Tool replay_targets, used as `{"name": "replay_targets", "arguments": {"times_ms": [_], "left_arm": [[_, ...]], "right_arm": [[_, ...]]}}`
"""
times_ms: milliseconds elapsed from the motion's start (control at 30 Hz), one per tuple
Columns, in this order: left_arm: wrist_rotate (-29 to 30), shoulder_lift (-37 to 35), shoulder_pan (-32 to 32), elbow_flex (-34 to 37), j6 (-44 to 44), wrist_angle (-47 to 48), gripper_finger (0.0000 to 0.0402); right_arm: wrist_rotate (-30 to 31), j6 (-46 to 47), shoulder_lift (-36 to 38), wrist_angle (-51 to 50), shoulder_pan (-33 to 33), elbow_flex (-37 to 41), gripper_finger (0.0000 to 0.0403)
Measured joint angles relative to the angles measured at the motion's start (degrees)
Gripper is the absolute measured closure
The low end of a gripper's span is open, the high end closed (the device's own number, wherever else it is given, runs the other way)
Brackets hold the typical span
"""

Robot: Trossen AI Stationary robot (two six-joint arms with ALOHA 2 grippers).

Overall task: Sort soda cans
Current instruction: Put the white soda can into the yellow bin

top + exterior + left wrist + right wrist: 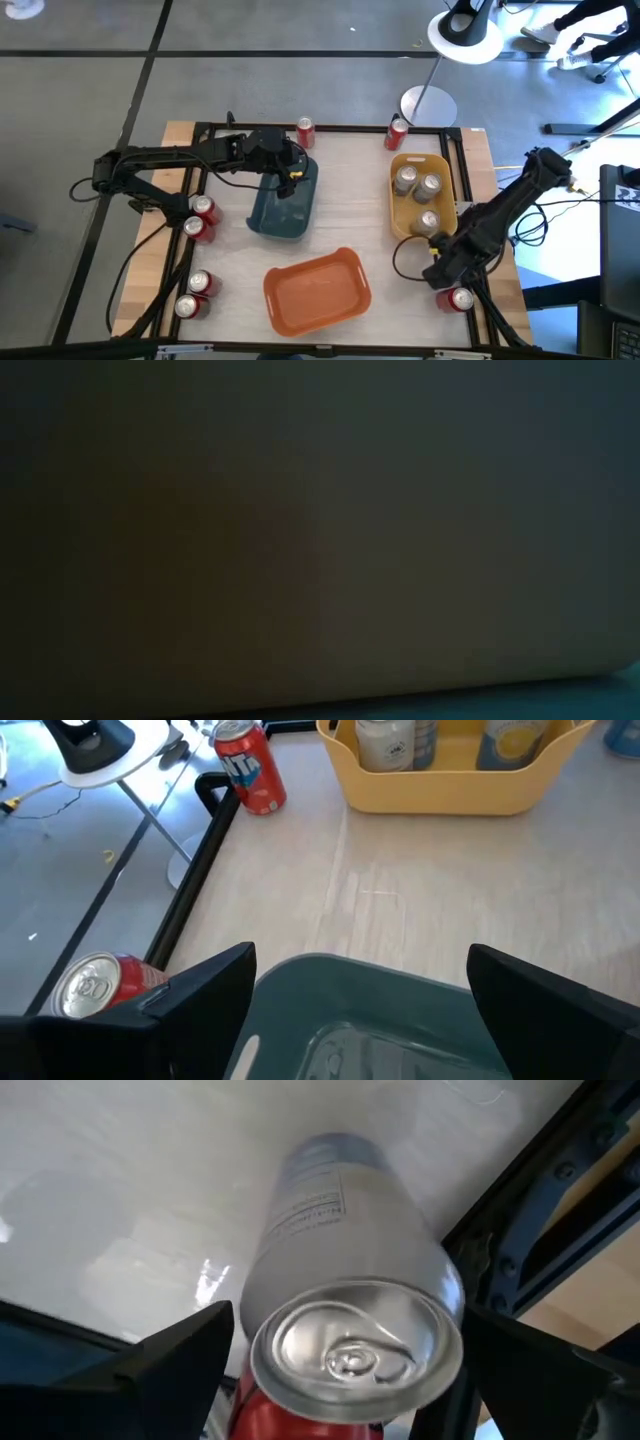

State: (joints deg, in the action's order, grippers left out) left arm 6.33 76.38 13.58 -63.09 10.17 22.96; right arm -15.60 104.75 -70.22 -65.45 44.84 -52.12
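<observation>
Pale wood-grain table (340, 225): left jaws gape over smooth teal bin (283, 207); right jaws straddle silver can (345, 1280)

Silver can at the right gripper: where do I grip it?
Take the silver can by its side wall just under the rim, coming from its top end: the lid faces the right gripper, and the red can sits close beside it, so close across the free sides.

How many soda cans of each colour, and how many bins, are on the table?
red soda cans: 7
silver soda cans: 4, three in the yellow bin, one at the right gripper
Bins: 3, counting the yellow bin, blue bin and orange bin
Total: 14
</observation>
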Motion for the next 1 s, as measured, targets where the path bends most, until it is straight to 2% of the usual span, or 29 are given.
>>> {"name": "replay_targets", "arguments": {"times_ms": [233, 333, 467, 633, 800, 1000], "left_arm": [[0.0, 0.0, 0.0, 0.0, 0.1, 0.1, 0.005], [0.0, 0.0, 0.0, 0.0, 0.2, 0.3, 0.005], [0.0, 0.0, 0.0, 0.0, 0.3, 0.5, 0.005], [0.0, 0.0, 0.0, 0.0, 0.3, 0.5, 0.005], [0.0, 0.0, 0.0, 0.0, -0.8, 0.6, 0.005], [0.0, 0.0, 0.0, 0.0, -1.0, 0.5, 0.005]], "right_arm": [[0.8, -1.5, -3.5, 0.2, 0.2, 0.0, 0.0032], [1.2, -1.7, -4.6, 0.2, 0.2, 0.0, 0.0059], [0.5, -3.5, -4.8, 0.2, 0.1, -0.1, 0.0121], [1.3, -6.2, -4.7, -2.3, 0.2, -1.7, 0.0121], [5.6, -12.4, -4.7, -5.6, -1.3, -9.5, 0.0121], [18.7, -23.0, -4.6, -5.1, -6.7, -19.7, 0.0121]]}}
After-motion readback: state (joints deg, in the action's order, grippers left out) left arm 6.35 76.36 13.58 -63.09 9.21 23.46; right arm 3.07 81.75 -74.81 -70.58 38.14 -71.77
